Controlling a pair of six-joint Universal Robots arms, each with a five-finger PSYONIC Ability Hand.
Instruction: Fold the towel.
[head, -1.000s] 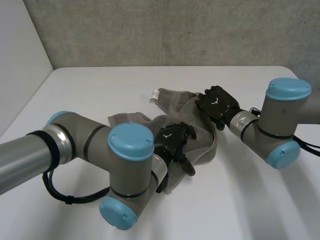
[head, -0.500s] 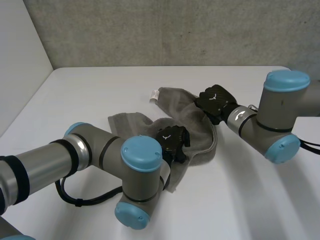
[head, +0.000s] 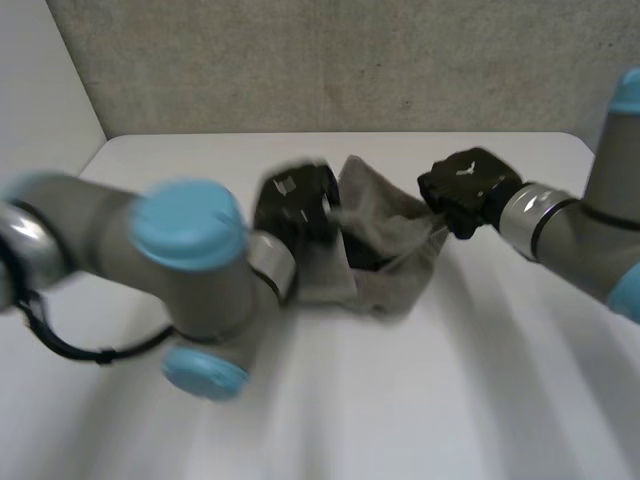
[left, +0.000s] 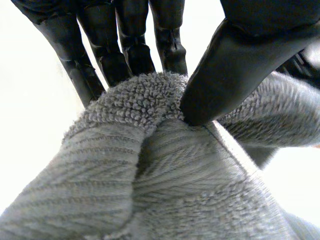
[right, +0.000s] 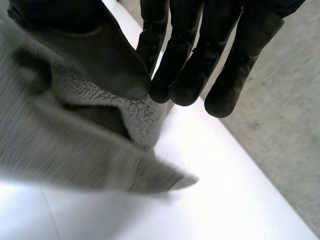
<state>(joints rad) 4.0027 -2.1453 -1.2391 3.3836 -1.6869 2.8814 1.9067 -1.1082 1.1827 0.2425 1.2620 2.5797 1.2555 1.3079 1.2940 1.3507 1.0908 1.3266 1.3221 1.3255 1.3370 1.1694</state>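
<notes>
A grey towel (head: 385, 240) hangs bunched between my two hands above the middle of the white table (head: 330, 400). My left hand (head: 295, 203) holds its left end; in the left wrist view the thumb (left: 235, 65) presses a fold of towel (left: 150, 165) against the fingers (left: 125, 45). My right hand (head: 465, 190) holds the towel's right end. In the right wrist view its thumb (right: 95, 45) and fingers (right: 200, 55) pinch an edge of the towel (right: 75, 130), which droops below them toward the table (right: 215, 200).
A grey wall (head: 330, 60) runs along the table's far edge. My left arm (head: 150, 260) reaches across the near left part of the table; the right arm (head: 580, 240) comes in from the right.
Both hands closed on the towel and lifted it off the table, moving apart. The left hand rose from the near edge of the cloth; the towel now hangs bunched between the hands.
</notes>
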